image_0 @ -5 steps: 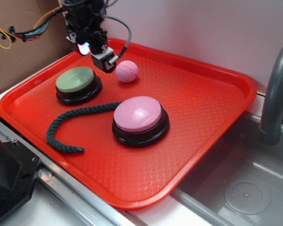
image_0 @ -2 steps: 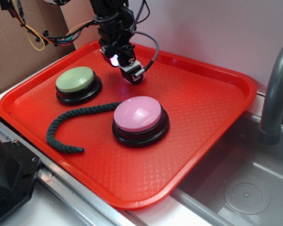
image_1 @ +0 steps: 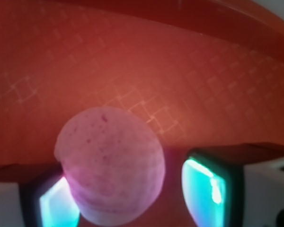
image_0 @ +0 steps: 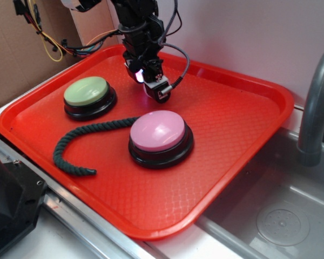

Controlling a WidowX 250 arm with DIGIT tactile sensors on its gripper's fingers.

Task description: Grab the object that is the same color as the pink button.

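Exterior high, oblique – wrist close, both on tray (image_0: pixel 248 156)

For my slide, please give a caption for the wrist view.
Pink dimpled ball sits between the gripper fingers above the red tray.

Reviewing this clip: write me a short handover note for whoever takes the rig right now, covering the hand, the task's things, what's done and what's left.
Hand: down over the back of the red tray, fingers either side of the small pink ball. There is a gap on one side, so it is not clamped yet.
Ball: between the fingers in the wrist view, hidden by the hand in the exterior view.
Pink button: mid-tray, untouched.
Done: the hand is in place around the right thing.
Left: close on the ball and lift.
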